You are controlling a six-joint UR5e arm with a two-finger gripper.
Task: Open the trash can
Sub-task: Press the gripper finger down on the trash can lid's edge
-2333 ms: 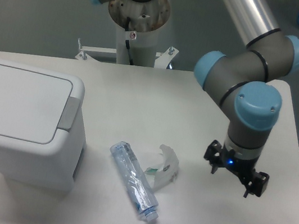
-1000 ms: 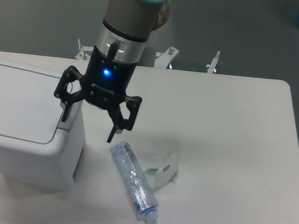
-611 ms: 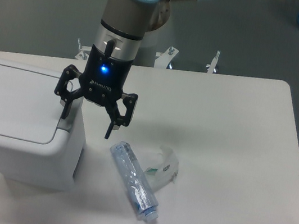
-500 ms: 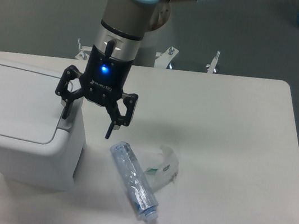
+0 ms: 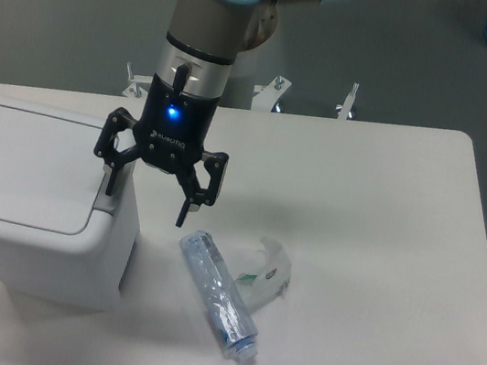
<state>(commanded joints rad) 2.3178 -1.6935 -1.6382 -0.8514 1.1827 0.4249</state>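
The gripper point(image 5: 148, 197) barely moved since a moment ago, fingers spread over the trash can point(image 5: 36, 205) push bar at left (lid's shut, press next).

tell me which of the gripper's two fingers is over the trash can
The finger toward the image's left, tip at the trash can's grey push bar; the other hangs over bare table.

You see a smooth white plastic trash can point(image 5: 31, 205), a crinkled clear plastic bottle point(image 5: 218, 296), and a matt white counter point(image 5: 361, 257).
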